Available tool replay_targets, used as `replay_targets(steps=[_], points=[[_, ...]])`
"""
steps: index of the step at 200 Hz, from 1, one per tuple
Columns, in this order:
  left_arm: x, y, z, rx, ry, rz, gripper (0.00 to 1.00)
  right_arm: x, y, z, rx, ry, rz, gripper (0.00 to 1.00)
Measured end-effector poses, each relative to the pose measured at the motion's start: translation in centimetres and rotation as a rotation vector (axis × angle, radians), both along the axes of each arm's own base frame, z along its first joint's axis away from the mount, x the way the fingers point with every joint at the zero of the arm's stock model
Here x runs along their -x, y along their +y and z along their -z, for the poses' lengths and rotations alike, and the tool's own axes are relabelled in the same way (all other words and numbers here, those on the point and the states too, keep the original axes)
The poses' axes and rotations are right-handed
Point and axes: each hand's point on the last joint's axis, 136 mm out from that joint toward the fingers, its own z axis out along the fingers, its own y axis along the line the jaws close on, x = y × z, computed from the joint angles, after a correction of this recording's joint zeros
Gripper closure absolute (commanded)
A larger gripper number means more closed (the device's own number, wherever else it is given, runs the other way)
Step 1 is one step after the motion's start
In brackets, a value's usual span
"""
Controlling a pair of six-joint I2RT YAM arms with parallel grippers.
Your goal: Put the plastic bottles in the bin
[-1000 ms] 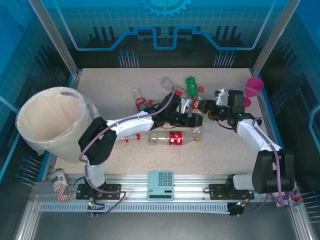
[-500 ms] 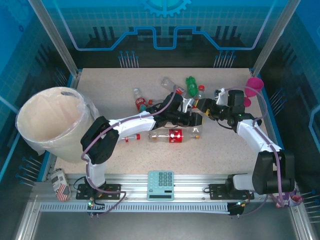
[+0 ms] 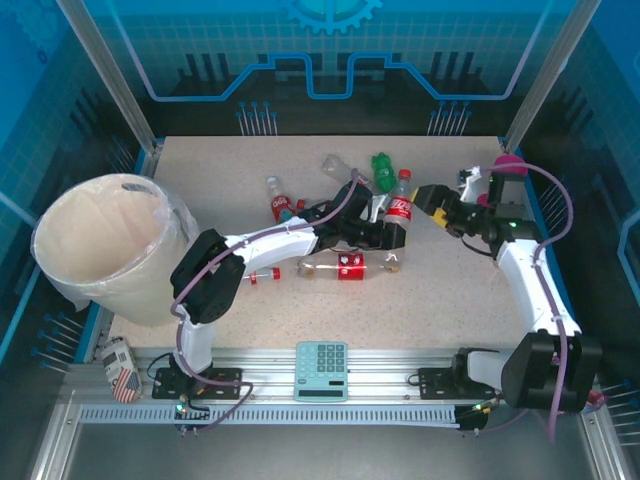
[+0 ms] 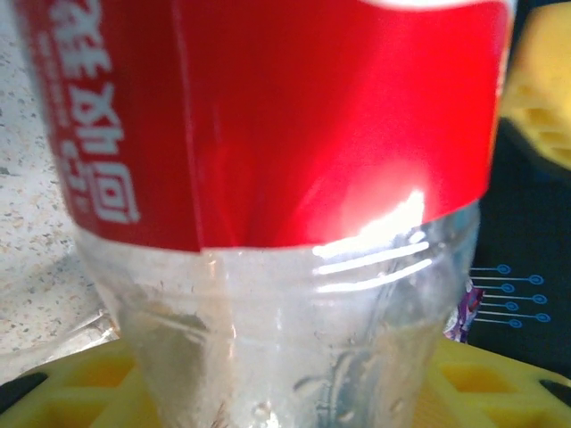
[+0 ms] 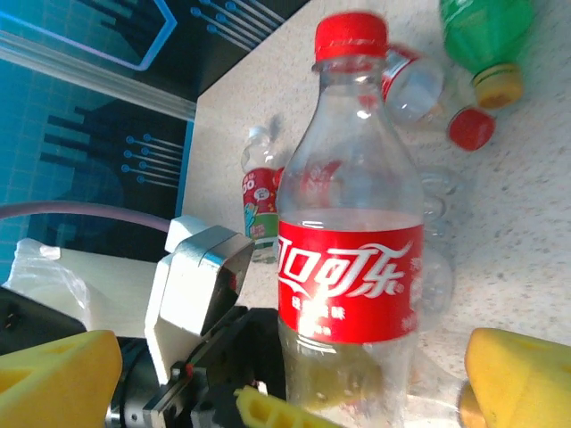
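Both arms have white shell links and black joint housings: left arm (image 3: 268, 246), right arm (image 3: 528, 282). A lilac cable (image 3: 566, 200) loops loose along each. The fingers (image 5: 55, 373) are yellow moulded blocks with gridded recesses. Black base plates (image 3: 197, 378) are bolted at the near counter edge.

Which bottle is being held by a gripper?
The upright red-labelled bottle, clamped near its base in the left gripper; the others lie loose.

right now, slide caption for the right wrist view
Left gripper holds a red-labelled bottle upright between open yellow fingers
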Motion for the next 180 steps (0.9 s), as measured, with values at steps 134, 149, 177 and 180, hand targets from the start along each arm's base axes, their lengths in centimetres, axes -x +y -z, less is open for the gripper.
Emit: replay_targets(steps=[134,149,177,180], points=[[-3.8,24.1,-21.0,-0.374,-0.353,-0.392,0.65,-2.0,-0.4,7.2,0.060,0.102,0.033,0.00],[-1.9,29.3,-23.2,-0.428,-0.374,-0.506,0.68,-2.9,-0.4,7.4,0.070,0.100,0.029,0.00],[3.0,37.7,-25.9,-0.534,-0.397,-0.706,0.75,-4.1,0.1,7.8,0.076,0.101,0.016,0.00],[3.5,38.6,-26.0,-0.547,-0.397,-0.731,0.75,-4.1,0.1,7.8,0.076,0.101,0.015,0.00]])
